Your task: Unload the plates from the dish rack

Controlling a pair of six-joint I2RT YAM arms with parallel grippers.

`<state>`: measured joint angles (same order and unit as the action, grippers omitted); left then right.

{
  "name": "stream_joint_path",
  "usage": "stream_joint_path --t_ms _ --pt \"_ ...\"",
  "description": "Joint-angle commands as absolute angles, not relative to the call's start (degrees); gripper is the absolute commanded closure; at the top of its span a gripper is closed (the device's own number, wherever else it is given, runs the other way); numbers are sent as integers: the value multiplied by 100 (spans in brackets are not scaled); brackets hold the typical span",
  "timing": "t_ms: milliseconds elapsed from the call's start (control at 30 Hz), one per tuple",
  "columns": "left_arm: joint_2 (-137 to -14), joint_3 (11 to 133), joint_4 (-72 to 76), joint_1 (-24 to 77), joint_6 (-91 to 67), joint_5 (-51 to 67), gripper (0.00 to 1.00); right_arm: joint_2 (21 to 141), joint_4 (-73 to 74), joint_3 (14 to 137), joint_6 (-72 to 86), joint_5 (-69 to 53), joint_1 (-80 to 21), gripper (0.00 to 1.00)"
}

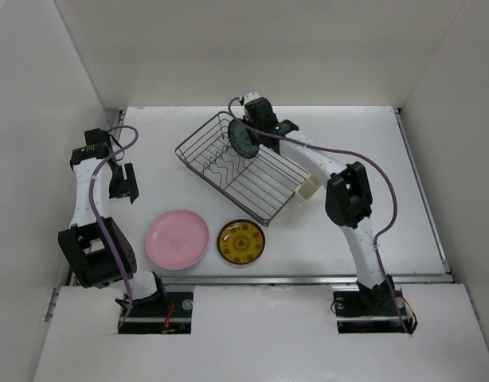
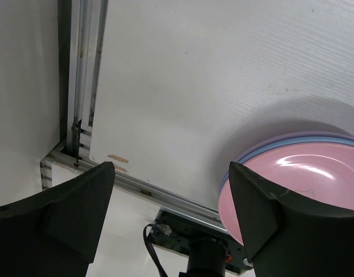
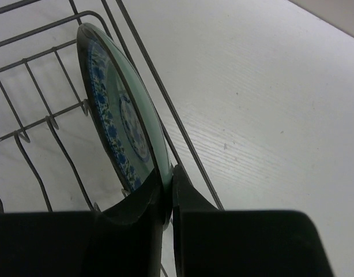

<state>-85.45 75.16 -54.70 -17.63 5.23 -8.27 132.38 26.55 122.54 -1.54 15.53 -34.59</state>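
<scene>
In the view from above, one rack (image 1: 264, 187) is standing on the table (image 1: 388, 159) in the upper middle of the frame, with one cream cup (image 1: 307, 191) at its lower right end. Three plates are showing here. The dark teal plate (image 1: 244, 137) is standing on edge at the upper end of the rack, and the right gripper (image 1: 256, 131) is holding it. Whether the plate is resting on the wires, I cannot tell. The pink plate (image 1: 177, 239) and the yellow plate (image 1: 241, 242) are lying flat on the table below the rack, near each other but apart. The left gripper (image 1: 123, 183) is hanging at the left, apart from all plates.

In the left wrist view, the two dark fingers (image 2: 67, 213) are standing wide apart with nothing between them. The pink plate is cut off at the lower right. Under it the rims of a blue plate (image 2: 315, 140) and a lavender plate (image 2: 315, 134) are peeking out, so three plates are making one stack.

In the right wrist view, the two fingers (image 3: 136, 225) are pinching the rim of the dark teal plate, which is standing nearly upright. Its lower part is hidden behind them. The rack wires are running out of the frame at the left.
</scene>
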Motion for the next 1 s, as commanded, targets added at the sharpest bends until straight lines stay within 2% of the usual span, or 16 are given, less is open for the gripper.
stream_joint_path --t_ms 0,200,333,400,533,567,800,967 --pt "-8543 7761 -5563 -1740 527 -923 22 12386 2145 12112 -386 2170 -3507 100" --pt "-8490 7708 -5563 -1740 527 -817 22 11813 1819 12059 -685 2899 -3691 100" --pt "-8359 7708 -5563 -1740 527 -817 22 11139 1906 11813 -817 2726 -3981 100" --pt "-8297 7655 -5563 -1740 527 -817 22 10804 2256 11524 -817 2279 -4121 100" --pt "-8078 7542 -5563 -1740 527 -765 22 9951 2996 10113 -748 -239 -4358 100" --pt "-8016 7489 -5563 -1740 527 -765 22 9723 3084 9855 -747 -411 -4438 100" --pt "-7954 7374 -5511 -1740 527 -650 22 9466 3814 8414 -431 -598 -5456 100" --pt "-7770 7252 -5511 -1740 527 -536 22 9527 3665 7857 -36 140 -5870 100"
